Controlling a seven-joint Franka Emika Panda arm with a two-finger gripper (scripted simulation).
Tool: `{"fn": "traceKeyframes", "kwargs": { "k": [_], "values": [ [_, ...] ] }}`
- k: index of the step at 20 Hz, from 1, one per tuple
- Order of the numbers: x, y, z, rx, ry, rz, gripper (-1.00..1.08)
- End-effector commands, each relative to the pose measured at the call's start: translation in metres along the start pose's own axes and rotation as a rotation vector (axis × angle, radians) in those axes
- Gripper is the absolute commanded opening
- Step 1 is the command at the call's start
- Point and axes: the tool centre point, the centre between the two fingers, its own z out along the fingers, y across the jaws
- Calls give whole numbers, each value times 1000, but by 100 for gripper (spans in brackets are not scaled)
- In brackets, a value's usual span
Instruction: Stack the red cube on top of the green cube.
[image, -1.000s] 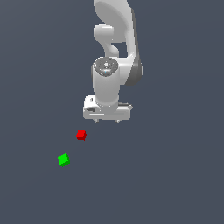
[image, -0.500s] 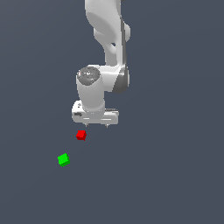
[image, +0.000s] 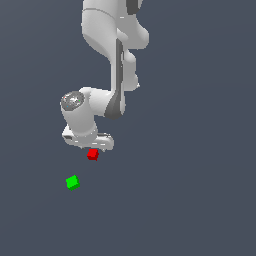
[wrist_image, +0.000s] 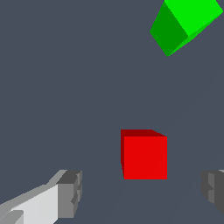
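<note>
The red cube (image: 92, 154) rests on the grey floor just under the white gripper (image: 90, 146), which has come down low over it. In the wrist view the red cube (wrist_image: 144, 155) lies between the two spread fingertips (wrist_image: 70, 192), nearer the other pad, with a gap on each side, so the gripper (wrist_image: 142, 192) is open and holds nothing. The green cube (image: 72, 182) sits apart on the floor, toward the exterior view's left and nearer the camera than the red one; in the wrist view the green cube (wrist_image: 183, 22) is partly cut off by the frame's edge.
The arm's white links (image: 107, 45) rise above the gripper. The plain grey floor (image: 190, 190) holds nothing else.
The arm has swung toward the exterior view's left and lowered, bringing the gripper from above and beside the red cube down over it. Neither cube has moved.
</note>
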Motion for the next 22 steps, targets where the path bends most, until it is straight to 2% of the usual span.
{"fn": "traceKeyframes", "kwargs": {
  "k": [1,9,17,22],
  "values": [
    [2,9,5,3,3,7,100],
    [2,11,12,3,1,10,100],
    [2,11,48,4,2,11,100],
    [3,11,57,4,2,11,100]
  ]
}}
